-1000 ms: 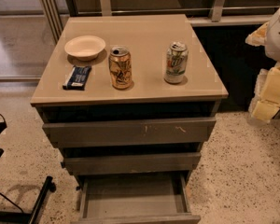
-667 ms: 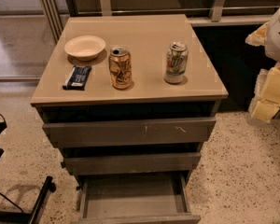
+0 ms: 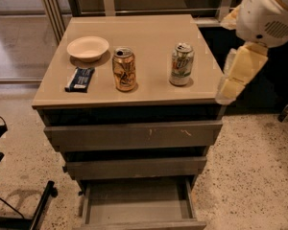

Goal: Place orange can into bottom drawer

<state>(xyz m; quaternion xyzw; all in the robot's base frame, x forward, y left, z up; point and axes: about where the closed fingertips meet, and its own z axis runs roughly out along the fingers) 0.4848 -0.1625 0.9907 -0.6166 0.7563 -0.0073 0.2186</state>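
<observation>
Orange can [image 3: 124, 70] upright on cabinet top [image 3: 149, 35], bottom drawer [image 3: 137, 202] open, claw [image 3: 229, 91] at right edge, opening unclear

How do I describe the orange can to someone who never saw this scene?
On the cabinet top, two cans stand upright, right of the pale bowl. The orange can is nearer the bowl and orange-gold; the other can is white-and-green, nearer the gripper at the right edge.

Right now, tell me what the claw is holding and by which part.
Nothing, as far as shows. The claw hangs beside the cabinet top's right edge, apart from the orange can, which stands free on that top.
</observation>
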